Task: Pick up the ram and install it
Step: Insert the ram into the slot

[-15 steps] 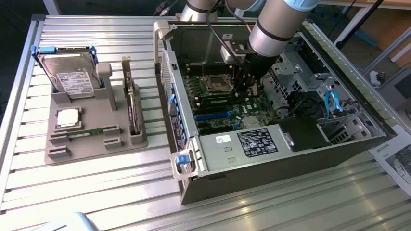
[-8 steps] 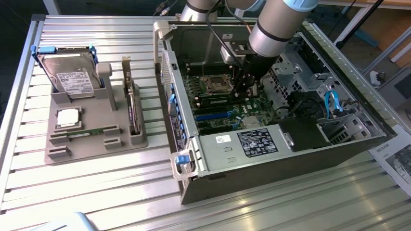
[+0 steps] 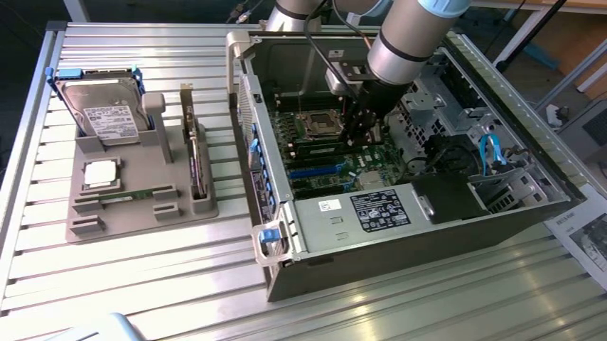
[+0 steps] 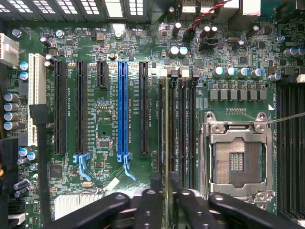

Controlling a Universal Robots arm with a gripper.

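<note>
**End effector hanging over the motherboard, ram on edge between its fingers.**

From the exterior view's left, I am seeing a gray tray on the desk carrying a hard drive, then the open computer case with the arm reaching inside. In the wrist view, the ram is standing on edge along a memory slot, between the blue slot and the processor socket. The end effector's fingers are standing apart, one on each side of the ram.

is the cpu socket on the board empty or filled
Empty: the cpu socket shows a bare grid of contacts, with no chip seated in it.
</note>
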